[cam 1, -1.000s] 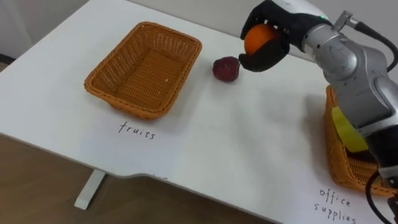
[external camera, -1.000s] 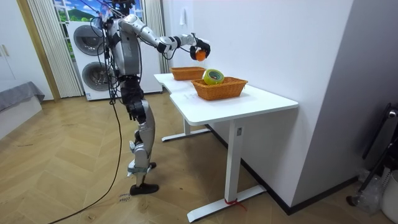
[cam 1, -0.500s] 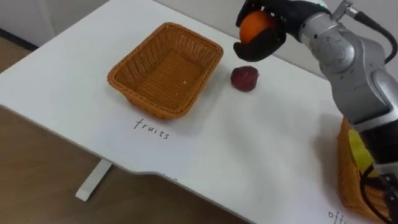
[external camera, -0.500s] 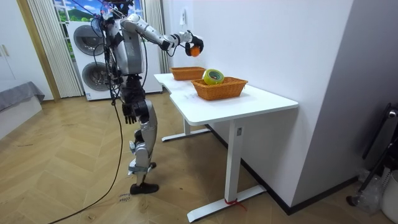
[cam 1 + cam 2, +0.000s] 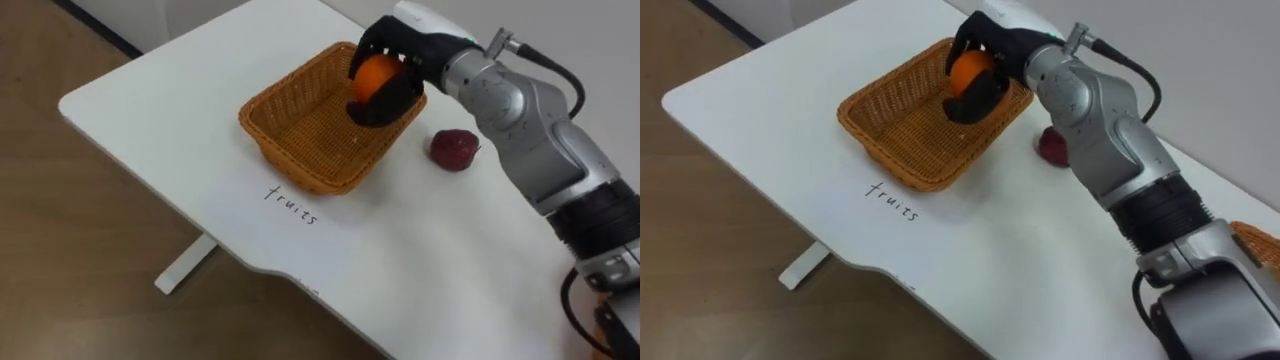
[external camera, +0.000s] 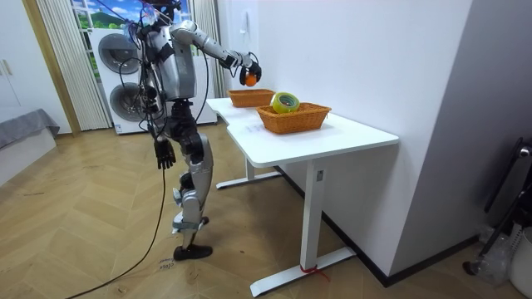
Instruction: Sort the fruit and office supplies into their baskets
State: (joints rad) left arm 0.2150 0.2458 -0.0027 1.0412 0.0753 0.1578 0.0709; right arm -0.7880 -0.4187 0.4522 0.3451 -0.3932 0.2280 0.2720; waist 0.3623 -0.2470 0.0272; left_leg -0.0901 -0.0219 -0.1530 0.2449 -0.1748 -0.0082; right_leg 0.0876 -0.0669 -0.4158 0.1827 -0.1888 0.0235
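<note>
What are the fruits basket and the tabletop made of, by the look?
Fruits basket: woven wicker or rattan, tan-orange and matte; the weave rows show on its walls and floor. It could be a synthetic imitation. Tabletop: smooth white board, probably laminate, with a low sheen and a rounded edge; its core is not visible.

Soft, even light lies bright and flat on the white table (image 5: pixel 150 110), so the basket (image 5: pixel 290 165) and the red fruit (image 5: pixel 453 150) cast only faint, short shadows (the dark palm of the right hand (image 5: pixel 395 98), curled round the orange (image 5: pixel 373 78), is the deepest tone). In the room view the wooden floor (image 6: pixel 83 216) carries a mild sheen.
</note>
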